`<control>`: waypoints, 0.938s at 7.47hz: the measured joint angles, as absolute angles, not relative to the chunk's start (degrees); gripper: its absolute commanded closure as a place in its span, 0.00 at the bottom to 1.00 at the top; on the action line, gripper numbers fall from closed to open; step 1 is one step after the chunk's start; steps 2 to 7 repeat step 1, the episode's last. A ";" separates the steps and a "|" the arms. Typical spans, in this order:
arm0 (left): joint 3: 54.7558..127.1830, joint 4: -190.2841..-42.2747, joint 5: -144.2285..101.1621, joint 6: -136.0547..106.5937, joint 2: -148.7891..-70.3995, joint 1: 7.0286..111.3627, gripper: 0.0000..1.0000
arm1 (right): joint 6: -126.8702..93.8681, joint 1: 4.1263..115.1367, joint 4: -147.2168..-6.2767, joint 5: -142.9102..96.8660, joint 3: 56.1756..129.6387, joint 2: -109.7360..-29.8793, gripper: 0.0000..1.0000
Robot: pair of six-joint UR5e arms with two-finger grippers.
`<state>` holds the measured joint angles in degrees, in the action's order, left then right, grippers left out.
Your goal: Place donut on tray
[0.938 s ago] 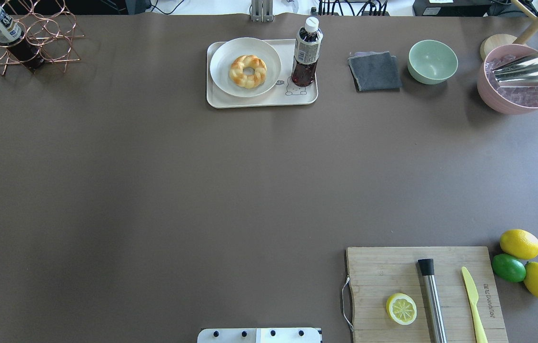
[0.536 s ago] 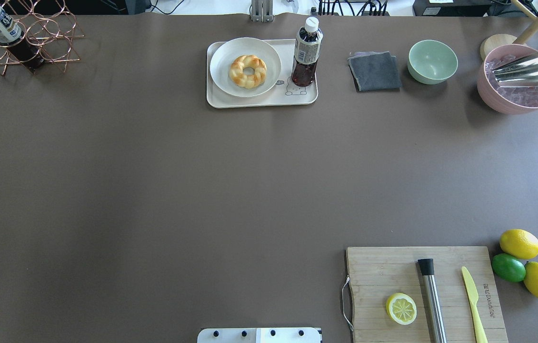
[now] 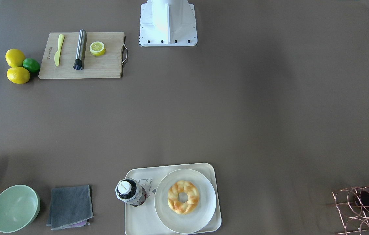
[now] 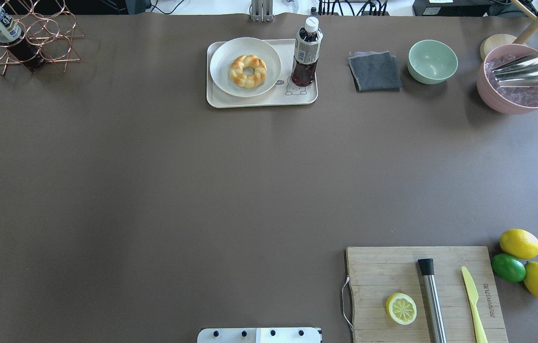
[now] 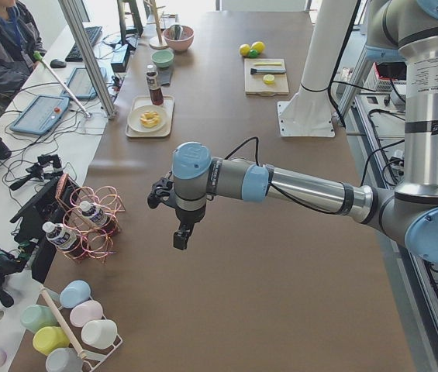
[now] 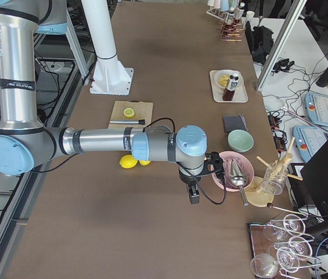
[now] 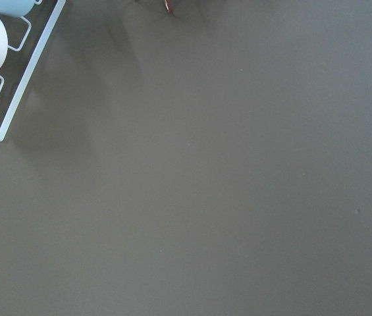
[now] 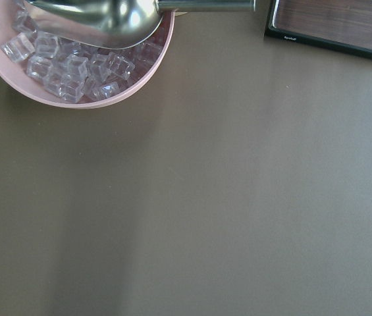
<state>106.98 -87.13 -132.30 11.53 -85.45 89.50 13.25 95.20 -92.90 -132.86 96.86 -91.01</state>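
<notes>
Already finds donut (image 4: pixel 247 71) centred on round plate (image 4: pixel 222 58), itself on tray (image 4: pixel 259 101); judges placement done. Notes left gripper (image 5: pixel 181 236) and right gripper (image 6: pixel 194 195) over table (image 4: pixel 154 190), well away from tray, presumably keeping clear. Cannot tell claw spacing on either of 2.

The wide middle of the table (image 4: pixel 202 190) is open, so there is room to reach the donut (image 4: pixel 247 71) from 6 o'clock. A tall bottle (image 4: pixel 305 55) stands on the tray (image 4: pixel 259 101) at the donut's 3 o'clock, just beside the plate (image 4: pixel 221 78). The wire rack (image 4: pixel 40 43) is well apart at 9 o'clock.
</notes>
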 measured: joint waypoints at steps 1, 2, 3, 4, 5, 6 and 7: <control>107.32 -87.16 -132.37 11.52 -85.45 89.59 0.02 | 13.22 95.23 -92.90 -132.82 97.13 -91.11 0.00; 107.32 -87.16 -132.37 11.52 -85.45 89.59 0.02 | 13.22 95.23 -92.90 -132.82 97.13 -91.11 0.00; 107.32 -87.16 -132.37 11.52 -85.45 89.59 0.02 | 13.22 95.23 -92.90 -132.82 97.13 -91.11 0.00; 107.32 -87.16 -132.37 11.52 -85.45 89.59 0.02 | 13.22 95.23 -92.90 -132.82 97.13 -91.11 0.00; 107.32 -87.16 -132.37 11.52 -85.45 89.59 0.02 | 13.22 95.23 -92.90 -132.82 97.13 -91.11 0.00; 107.32 -87.16 -132.37 11.52 -85.45 89.59 0.02 | 13.22 95.23 -92.90 -132.82 97.13 -91.11 0.00; 107.32 -87.16 -132.37 11.52 -85.45 89.59 0.02 | 13.22 95.23 -92.90 -132.82 97.13 -91.11 0.00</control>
